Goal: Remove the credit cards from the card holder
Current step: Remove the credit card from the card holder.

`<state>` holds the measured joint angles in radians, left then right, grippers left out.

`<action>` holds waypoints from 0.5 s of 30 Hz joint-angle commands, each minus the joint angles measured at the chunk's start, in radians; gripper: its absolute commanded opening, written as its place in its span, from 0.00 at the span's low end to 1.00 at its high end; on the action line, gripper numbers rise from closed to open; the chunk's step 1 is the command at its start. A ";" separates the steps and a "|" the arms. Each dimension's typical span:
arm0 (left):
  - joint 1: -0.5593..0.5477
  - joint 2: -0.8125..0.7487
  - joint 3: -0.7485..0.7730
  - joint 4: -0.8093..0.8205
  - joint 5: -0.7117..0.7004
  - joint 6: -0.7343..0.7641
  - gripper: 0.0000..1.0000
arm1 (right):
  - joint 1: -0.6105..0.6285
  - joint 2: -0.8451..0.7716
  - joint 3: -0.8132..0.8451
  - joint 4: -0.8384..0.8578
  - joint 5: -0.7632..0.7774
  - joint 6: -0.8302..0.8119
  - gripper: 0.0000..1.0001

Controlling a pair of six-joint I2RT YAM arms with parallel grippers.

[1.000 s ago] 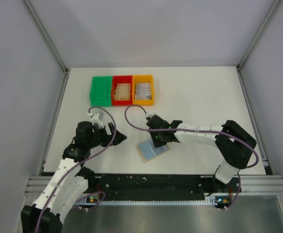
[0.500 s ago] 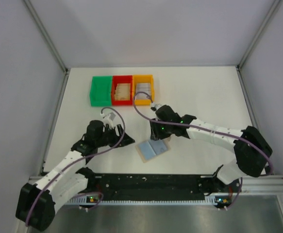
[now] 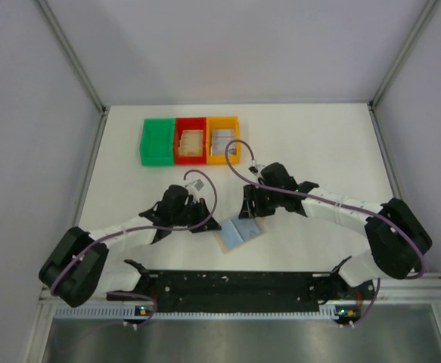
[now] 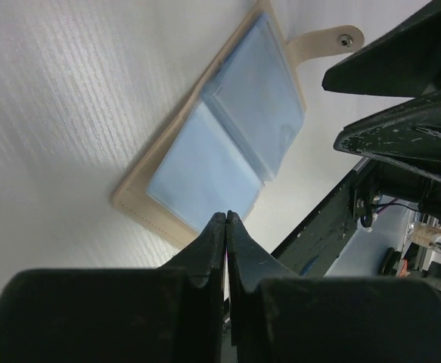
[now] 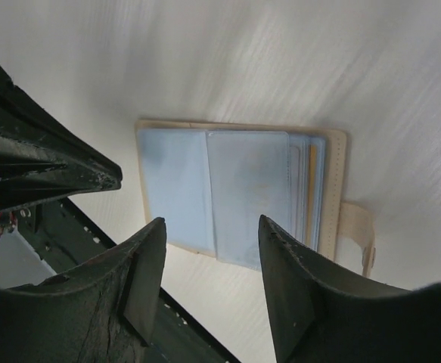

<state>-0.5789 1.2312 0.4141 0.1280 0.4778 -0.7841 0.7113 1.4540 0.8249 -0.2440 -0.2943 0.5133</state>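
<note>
The card holder (image 3: 239, 232) lies open and flat on the white table, tan skin with blue-grey lining (image 4: 228, 144) (image 5: 235, 189). Thin edges of credit cards (image 5: 311, 185), one yellowish, show in its strap-side half. My left gripper (image 3: 207, 224) (image 4: 226, 216) is shut with nothing between its fingers, tips right at the holder's left edge. My right gripper (image 3: 250, 206) (image 5: 211, 223) hovers open just behind the holder, holding nothing. Other credit cards lie in the bins: tan ones (image 3: 190, 141) and grey ones (image 3: 222, 140).
Three small bins stand in a row at the back left: green (image 3: 153, 144), red (image 3: 179, 145) and orange (image 3: 236, 144). The black rail (image 3: 235, 283) of the arm bases runs along the near table edge. Grey walls enclose the table.
The left arm swung right, up to the holder's edge, and its jaws shut. The right gripper rose off the holder and opened.
</note>
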 commanded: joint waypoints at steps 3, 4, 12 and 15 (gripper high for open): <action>-0.007 0.079 0.022 0.088 -0.019 0.019 0.02 | -0.004 0.025 -0.032 0.091 -0.014 0.017 0.51; -0.007 0.091 0.019 0.090 -0.022 0.022 0.02 | -0.007 0.025 -0.035 0.092 0.000 0.016 0.51; -0.007 0.134 0.000 0.076 -0.047 0.039 0.01 | -0.010 0.058 -0.027 0.094 0.004 -0.007 0.51; -0.006 0.157 0.003 0.061 -0.059 0.052 0.01 | -0.012 0.074 -0.029 0.101 0.001 -0.007 0.51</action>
<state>-0.5823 1.3605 0.4160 0.1669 0.4465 -0.7631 0.7101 1.5093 0.7902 -0.1932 -0.2974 0.5167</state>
